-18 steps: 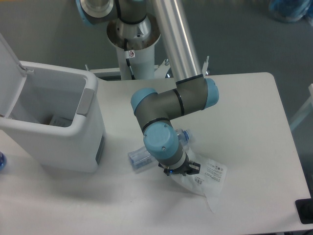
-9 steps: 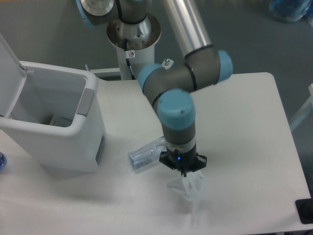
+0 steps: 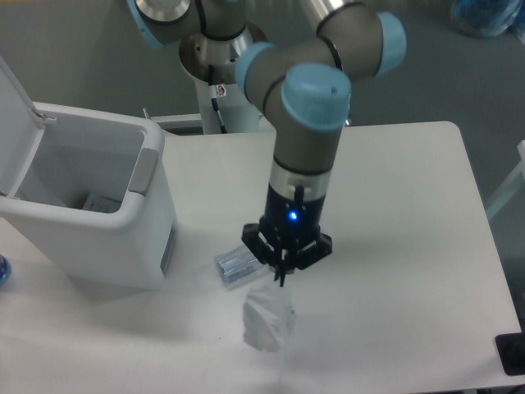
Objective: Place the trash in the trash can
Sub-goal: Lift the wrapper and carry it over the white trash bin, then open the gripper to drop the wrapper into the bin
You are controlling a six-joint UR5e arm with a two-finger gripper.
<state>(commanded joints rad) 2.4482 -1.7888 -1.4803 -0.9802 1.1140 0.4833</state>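
Note:
My gripper hangs over the table's front middle, shut on the top of the whitish plastic bag, which dangles crumpled below it above the tabletop. The clear crushed bottle lies on the table just left of the gripper, partly hidden behind it. At the left stands the white trash can, its lid swung up and open, a grey panel on its rim. Something pale lies at its bottom.
The arm's whitish pedestal rises behind the table's far edge. A dark object sits at the table's front right corner. A bluish thing peeks in at the left edge.
The gripper closed on the bag, lifted it off the table, and has moved left with it. The arm straightened upward. The bottle stayed in place.

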